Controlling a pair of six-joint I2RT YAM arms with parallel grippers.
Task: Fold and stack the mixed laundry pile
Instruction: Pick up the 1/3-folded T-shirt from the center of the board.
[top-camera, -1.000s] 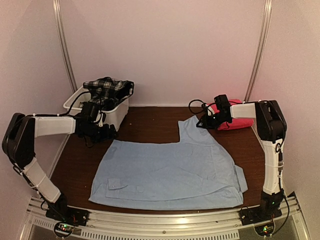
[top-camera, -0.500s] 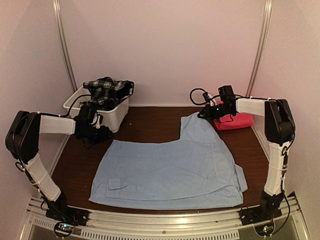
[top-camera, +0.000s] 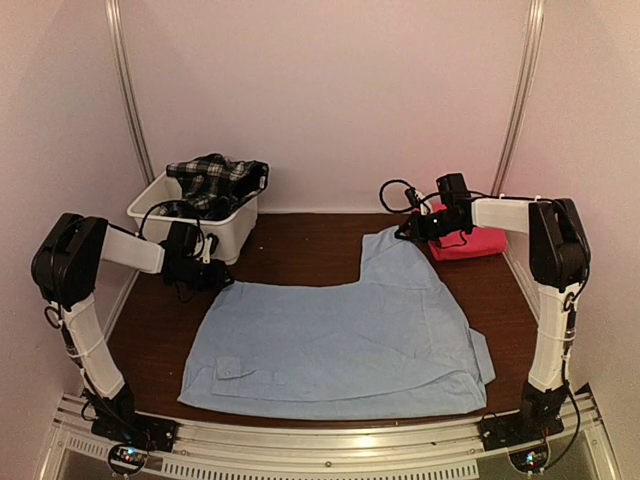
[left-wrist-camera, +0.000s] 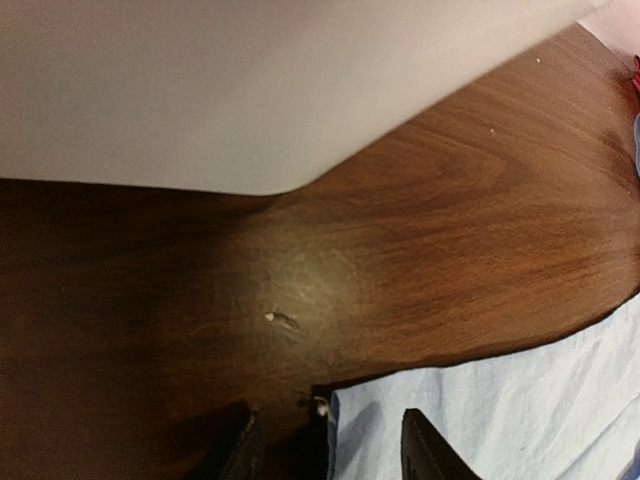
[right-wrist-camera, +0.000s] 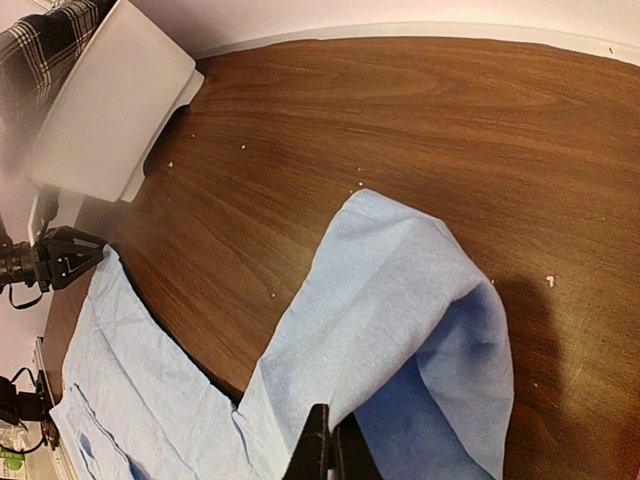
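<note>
1. My right gripper (right-wrist-camera: 327, 445), at the bottom centre of its wrist view, is pinched closed on a raised fold of the light blue shirt (top-camera: 340, 340).
2. My left gripper (left-wrist-camera: 328, 440), at the bottom edge of its view, stands half open astride the shirt's corner.
3. The shirt lies spread across the centre of the table (top-camera: 300, 250).

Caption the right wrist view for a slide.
Shut right fingers pinch a raised fold of the light blue shirt over the wooden table, white tub at upper left.

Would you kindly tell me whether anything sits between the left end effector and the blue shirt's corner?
Nothing visible does. The left end effector straddles the corner of the light blue shirt, jaws apart; the white tub stands beyond.
</note>
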